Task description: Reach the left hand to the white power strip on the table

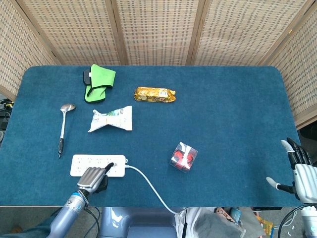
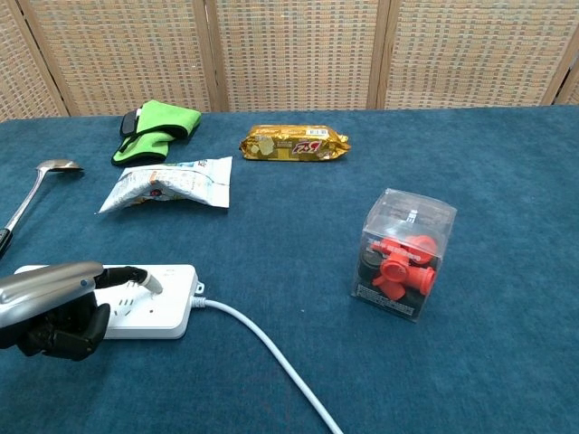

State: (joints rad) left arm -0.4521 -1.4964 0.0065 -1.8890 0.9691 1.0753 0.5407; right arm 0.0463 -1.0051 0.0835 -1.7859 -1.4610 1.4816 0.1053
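The white power strip [image 1: 94, 163] [image 2: 163, 300] lies near the table's front left edge, its white cable [image 1: 148, 184] [image 2: 271, 357] trailing off to the front. My left hand [image 1: 93, 177] [image 2: 59, 307] sits at the strip's near side with most fingers curled under and one finger stretched out, its tip on the strip's right end. It holds nothing. My right hand [image 1: 299, 171] hangs beyond the table's right front corner, fingers spread, with nothing in it.
A clear box of red parts [image 1: 184, 156] [image 2: 403, 256] stands right of the strip. Behind it lie a white snack packet [image 1: 111, 119], a spoon [image 1: 63, 126], a green cloth [image 1: 98, 82] and a gold snack bar [image 1: 155, 94]. Wicker screens enclose the table.
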